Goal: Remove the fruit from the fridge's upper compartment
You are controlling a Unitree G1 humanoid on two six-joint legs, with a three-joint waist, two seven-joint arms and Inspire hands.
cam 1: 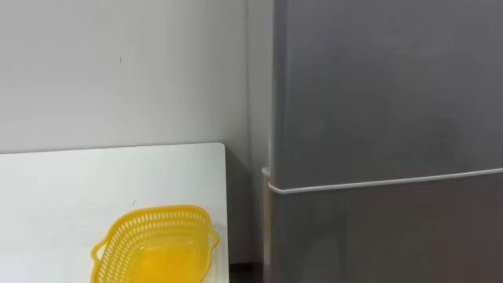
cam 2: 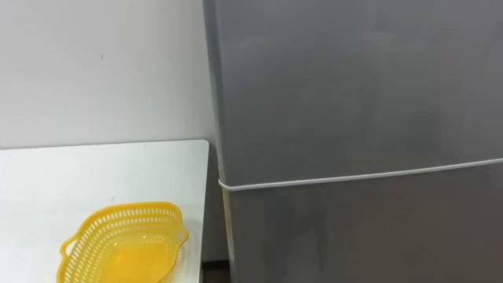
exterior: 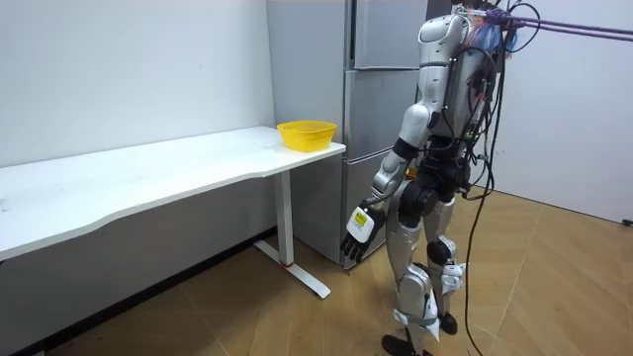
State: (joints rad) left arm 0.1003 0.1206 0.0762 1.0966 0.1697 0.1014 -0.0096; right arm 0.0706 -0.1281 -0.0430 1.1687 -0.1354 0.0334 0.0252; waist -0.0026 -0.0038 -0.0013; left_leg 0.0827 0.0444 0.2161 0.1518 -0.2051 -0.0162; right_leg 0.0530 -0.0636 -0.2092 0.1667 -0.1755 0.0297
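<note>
A grey fridge (cam 1: pixel 385 86) stands straight in front of me, its upper door (cam 2: pixel 354 86) and lower door (cam 2: pixel 361 236) both shut, with a pale seam between them. In the room view I stand upright facing the fridge (exterior: pixel 381 99), about a step away. My left hand (exterior: pixel 358 229) hangs at my side at thigh height, fingers relaxed and holding nothing.
A white table (cam 1: pixel 63 196) runs along the wall to the left of the fridge. An empty yellow plastic basket (cam 1: pixel 155 245) sits near its end next to the fridge. A narrow gap separates table and fridge. Wooden floor lies behind me.
</note>
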